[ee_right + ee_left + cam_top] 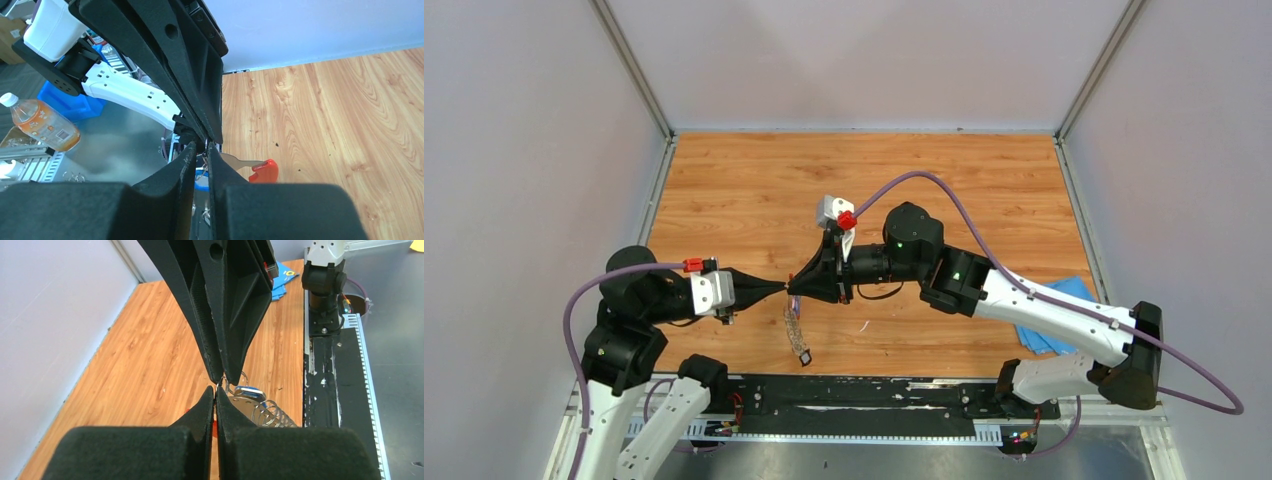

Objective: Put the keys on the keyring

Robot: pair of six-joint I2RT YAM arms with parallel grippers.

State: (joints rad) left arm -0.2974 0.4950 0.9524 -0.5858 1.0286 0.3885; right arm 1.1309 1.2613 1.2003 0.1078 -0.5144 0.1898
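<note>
Overhead view: you see the left gripper [781, 287] and the right gripper [796, 287] meeting tip to tip over the wooden table [744, 180], toward its near edge. The keyring [795, 328] trails from the meeting point toward the arm bases, with the black-headed key [805, 358] at its free end. A blue cloth [1036, 335] lies well apart at the right, partly under the right arm. This view does not tell you how either pair of jaws stands. Left wrist view: your left fingers [200, 412] are pressed together along their whole length with a sliver of red in the seam, but the keyring's loop sits at the right gripper's tips, not in this hand. The grey metal coils and the blue-and-white key [248, 391] sit just right of the tips, close under the right gripper's points, which enter from above. Right wrist view: your right fingers [186, 165] stand a thin slit apart with fine metal at their tips; you cannot tell whether they nip it. This view also shows a red piece [264, 171] just beside the fingers, which cannot be identified, and a drink bottle [42, 125] off the table.
</note>
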